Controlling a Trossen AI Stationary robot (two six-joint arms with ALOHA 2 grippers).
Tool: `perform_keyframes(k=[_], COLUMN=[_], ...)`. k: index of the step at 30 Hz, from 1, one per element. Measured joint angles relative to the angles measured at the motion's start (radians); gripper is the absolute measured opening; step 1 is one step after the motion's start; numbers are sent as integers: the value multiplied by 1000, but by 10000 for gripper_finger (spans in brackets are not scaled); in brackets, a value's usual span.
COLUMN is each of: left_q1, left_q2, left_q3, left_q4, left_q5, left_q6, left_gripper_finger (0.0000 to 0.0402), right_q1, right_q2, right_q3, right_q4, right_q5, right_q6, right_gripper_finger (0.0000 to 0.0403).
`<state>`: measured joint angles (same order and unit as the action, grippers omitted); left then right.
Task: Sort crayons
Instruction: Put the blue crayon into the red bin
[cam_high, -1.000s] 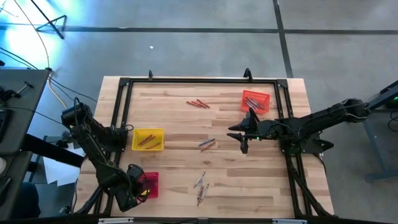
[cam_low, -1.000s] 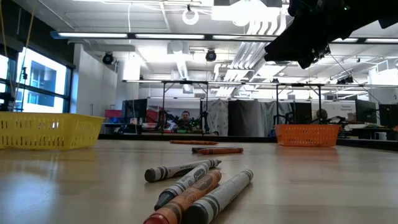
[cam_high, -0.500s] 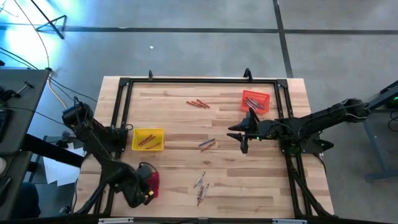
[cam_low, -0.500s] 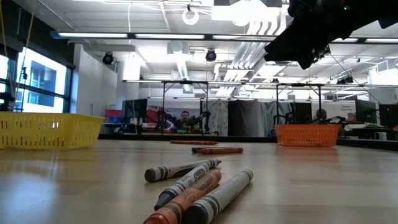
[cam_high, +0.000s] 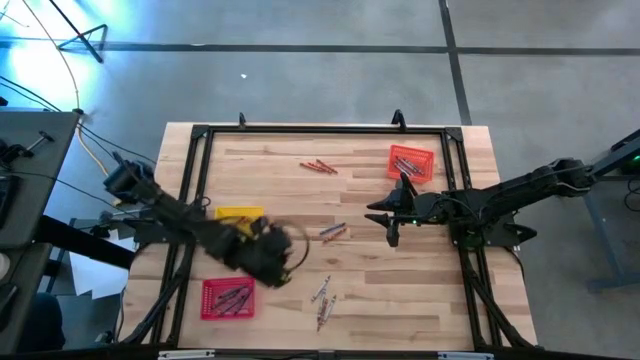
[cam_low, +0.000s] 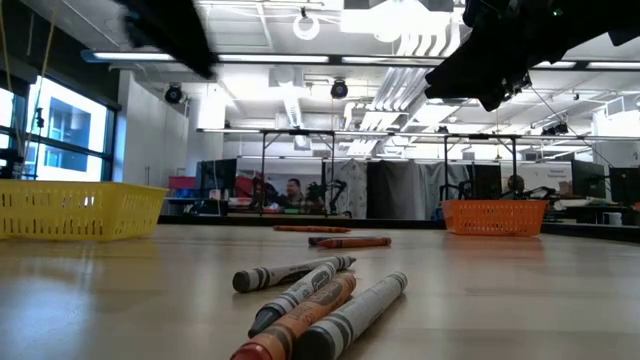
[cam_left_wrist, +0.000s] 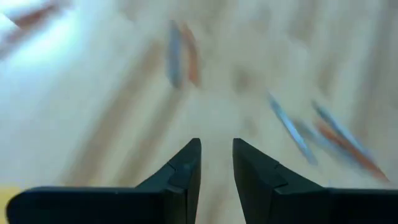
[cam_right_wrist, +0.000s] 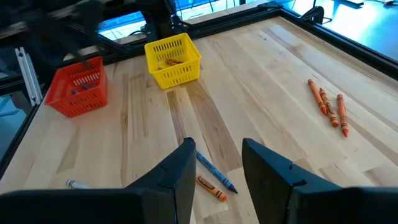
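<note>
crayons: loose sticks are seen in three spots on the table (cam_high: 420, 300); grey cluster (cam_high: 322, 300) near the front edge, blue-and-orange pair (cam_high: 333, 231) mid-table, orange trio (cam_high: 319, 166) toward the back.
sorted so far: some crayons are seen in the yellow tray (cam_right_wrist: 173, 60), red tray (cam_high: 228, 298) and orange tray (cam_high: 411, 163).
left gripper (cam_left_wrist: 216, 163): carried above mid-table, blurred; fingers are parted with a narrow gap, nothing is held.
right gripper (cam_right_wrist: 216, 163): held in the air to the right of the blue-and-orange pair; fingers are spread, empty.
handling: judged light, rigid, brittle if squeezed hard; round, likely to roll.
grasp point: mid-length is advised, pinched across the stick; touching neighbours could be dragged.
</note>
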<state>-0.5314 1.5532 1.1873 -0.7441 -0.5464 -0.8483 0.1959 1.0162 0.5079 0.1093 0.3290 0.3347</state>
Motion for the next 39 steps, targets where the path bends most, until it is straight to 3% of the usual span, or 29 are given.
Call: perform_keyframes(k=[9, 14, 25, 39], left_q1=[272, 355, 415, 399], left_q2=[87, 209, 357, 387], left_q3=[0, 0, 0, 0], left_q4=[297, 438, 462, 535], left_q5=[-38, 214, 205, 260], left_q6=[285, 393, 493, 495], left_gripper_finger=[78, 78, 78, 78], right_q1=[0, 0, 0, 0], right_q2=[0, 0, 0, 0], right_q3=[1, 1, 1, 1], right_q4=[-21, -62, -99, -159], right_q5=[0, 3, 4, 64], right_q6=[-3, 3, 38, 87], right_gripper_finger=[125, 125, 125, 125])
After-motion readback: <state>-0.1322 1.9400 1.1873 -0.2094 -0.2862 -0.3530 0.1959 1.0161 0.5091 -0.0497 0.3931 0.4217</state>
